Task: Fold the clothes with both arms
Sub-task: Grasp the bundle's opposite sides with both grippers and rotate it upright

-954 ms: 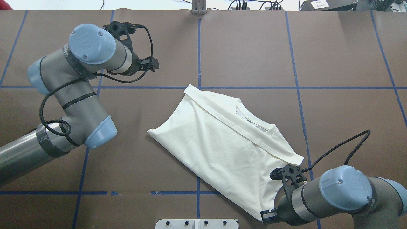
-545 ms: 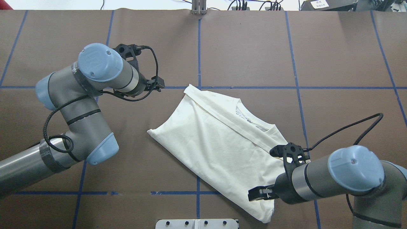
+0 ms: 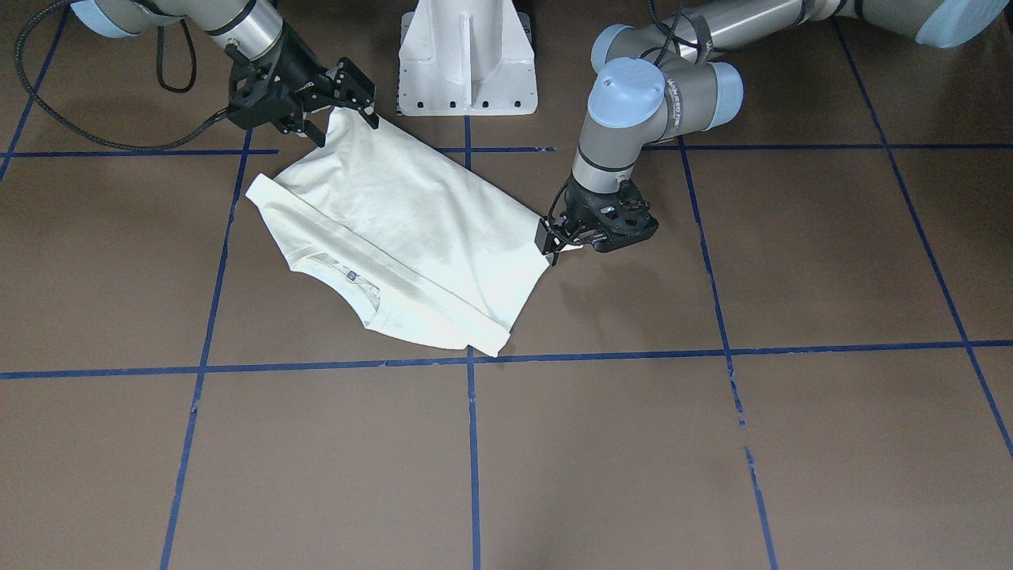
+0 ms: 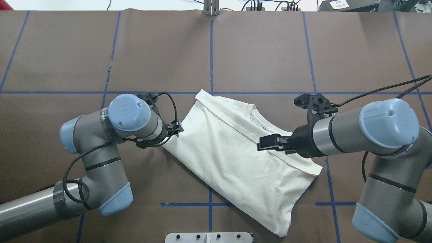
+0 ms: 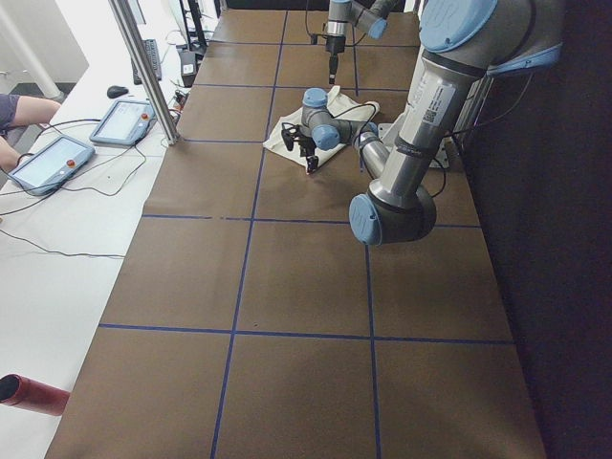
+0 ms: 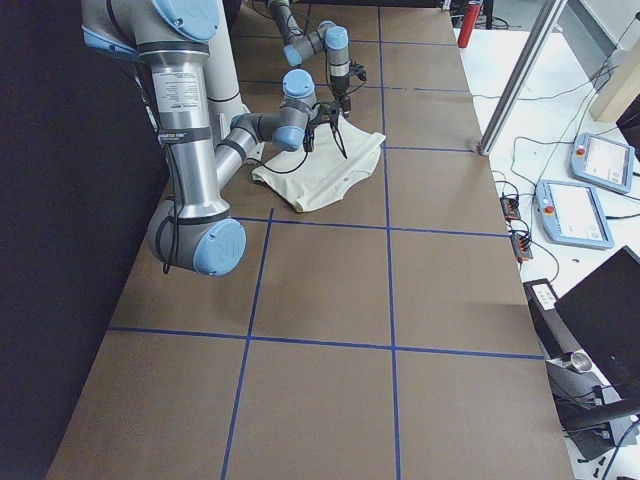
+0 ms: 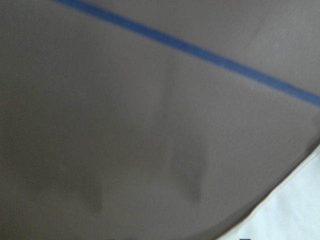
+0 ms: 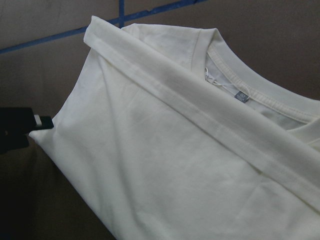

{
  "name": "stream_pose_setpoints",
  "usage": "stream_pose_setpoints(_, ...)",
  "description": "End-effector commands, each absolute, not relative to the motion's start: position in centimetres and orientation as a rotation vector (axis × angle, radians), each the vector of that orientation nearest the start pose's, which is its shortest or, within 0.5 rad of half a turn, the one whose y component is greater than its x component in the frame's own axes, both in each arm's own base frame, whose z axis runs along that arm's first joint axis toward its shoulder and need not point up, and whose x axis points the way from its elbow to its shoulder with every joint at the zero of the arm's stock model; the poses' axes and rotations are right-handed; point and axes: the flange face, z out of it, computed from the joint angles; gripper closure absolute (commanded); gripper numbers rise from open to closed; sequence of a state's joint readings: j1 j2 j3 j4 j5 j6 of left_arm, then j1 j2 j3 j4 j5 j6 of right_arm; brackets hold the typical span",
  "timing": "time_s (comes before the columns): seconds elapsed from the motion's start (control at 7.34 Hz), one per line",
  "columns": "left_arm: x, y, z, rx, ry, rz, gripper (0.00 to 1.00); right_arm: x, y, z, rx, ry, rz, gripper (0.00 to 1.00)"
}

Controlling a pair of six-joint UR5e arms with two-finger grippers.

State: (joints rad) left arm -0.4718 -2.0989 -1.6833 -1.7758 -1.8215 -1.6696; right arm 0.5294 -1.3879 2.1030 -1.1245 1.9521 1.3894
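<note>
Overhead exterior has the shirt (image 4: 236,162) lying slantwise on the middle of the bench (image 4: 270,50), plain cream side up. It is already narrowed, and a long folded strip (image 4: 229,120) runs across it just beside the collar (image 4: 268,131).

My left fingers (image 4: 177,130) are low at the corner that points toward my left side, just above the cloth. They have not closed on it yet; my left wrist view is blurred and shows only bench and a sliver of cloth. My right fingers (image 4: 267,143) hang above the shirt near the collar, spread apart and holding nothing.

My worry is the left corner. I am right at its tip, so I may pinch only the top layer, or barely any cloth. A lift would then let it slip out or peel the layers apart. On the right I am over the middle, not an edge. Coming straight down there would bunch the cloth and drag the loose strip out of line. If one side rises before the other has a hold, the shirt will skew and the folds already made could open.
</note>
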Motion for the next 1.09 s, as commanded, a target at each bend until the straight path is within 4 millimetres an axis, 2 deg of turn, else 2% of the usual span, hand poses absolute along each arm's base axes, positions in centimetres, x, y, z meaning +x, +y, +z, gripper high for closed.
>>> stream_pose_setpoints(0.0, 55.9, -38.0, 28.2, -0.117, 0.876, -0.445, 0.31, -38.1, -34.6, 27.3, 0.108, -1.176, 0.108, 0.00)
stream_pose_setpoints(0.14, 56.0, -38.0, 27.7, -0.124, 0.882, -0.458, 0.57, -37.8, -34.8, 27.2, 0.111, -1.178, 0.112, 0.00)
stream_pose_setpoints(0.41, 56.1, -38.2, 27.5, -0.125, 0.868, -0.461, 0.92, -37.8, -34.8, 27.2, 0.111, -1.178, 0.113, 0.00)
stream_pose_setpoints(0.54, 56.1, -38.2, 27.5, -0.125, 0.868, -0.461, 1.00, -37.8, -34.8, 27.2, 0.109, -1.178, 0.112, 0.00)
stream_pose_setpoints(0.82, 55.5, -39.2, 27.6, -0.113, 0.867, -0.469, 1.00, -37.8, -34.8, 27.2, 0.110, -1.178, 0.114, 0.00)
stream_pose_setpoints(0.95, 54.0, -41.5, 27.8, -0.091, 0.867, -0.502, 1.00, -37.6, -34.9, 27.3, 0.106, -1.178, 0.114, 0.00)
